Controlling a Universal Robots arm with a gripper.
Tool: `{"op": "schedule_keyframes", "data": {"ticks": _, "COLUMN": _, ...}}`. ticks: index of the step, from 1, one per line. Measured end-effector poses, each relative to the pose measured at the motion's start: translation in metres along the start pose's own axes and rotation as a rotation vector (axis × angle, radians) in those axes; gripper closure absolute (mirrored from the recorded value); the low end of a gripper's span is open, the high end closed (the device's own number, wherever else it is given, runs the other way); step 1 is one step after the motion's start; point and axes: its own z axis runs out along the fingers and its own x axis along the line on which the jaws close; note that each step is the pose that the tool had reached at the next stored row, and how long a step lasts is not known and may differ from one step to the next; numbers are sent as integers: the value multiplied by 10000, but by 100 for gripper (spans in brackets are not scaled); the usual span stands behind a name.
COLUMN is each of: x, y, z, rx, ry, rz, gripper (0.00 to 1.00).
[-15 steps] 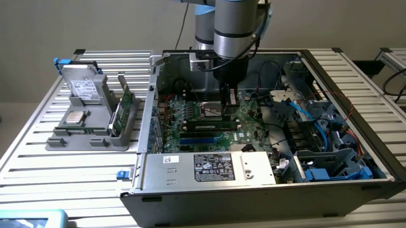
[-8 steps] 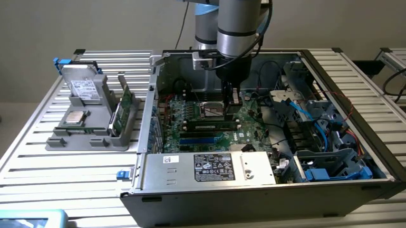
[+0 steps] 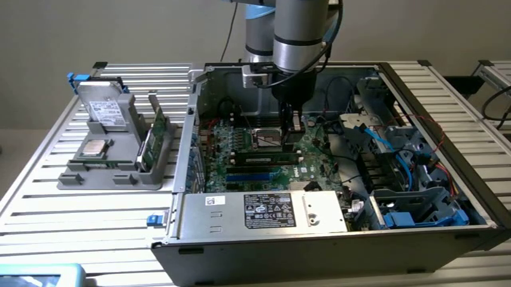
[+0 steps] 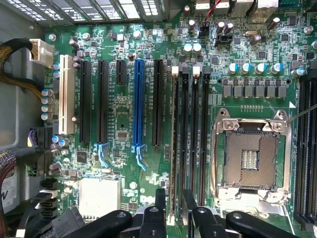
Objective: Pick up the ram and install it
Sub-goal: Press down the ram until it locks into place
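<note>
One ram [image 3: 267, 159] stands on edge among the black memory slots [image 4: 204, 148], just on the near side of the processor socket [image 4: 250, 158], mid-board inside the open case [image 3: 319, 251] on the counter [image 3: 48, 209]. The claw [image 3: 291, 142] hangs directly over the stick's end toward the exterior view's right; it is part open, not clamped on the board. Judgement: light, stiff, fragile, so take it by the bare board faces along the upper edge, clear of chips and contacts, and allow no twisting.
</note>
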Motion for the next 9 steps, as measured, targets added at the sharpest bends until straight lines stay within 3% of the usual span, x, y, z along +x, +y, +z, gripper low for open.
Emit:
{"op": "schedule_keyframes", "data": {"ticks": 4, "x": 0, "y": 0, "z": 0, "rx": -1, "ry": 12, "rz": 0, "gripper": 89}}
{"op": "schedule_keyframes", "data": {"ticks": 9, "x": -1, "y": 1, "z": 7, "rx": 9, "ry": 56, "rz": 4, "gripper": 89}}
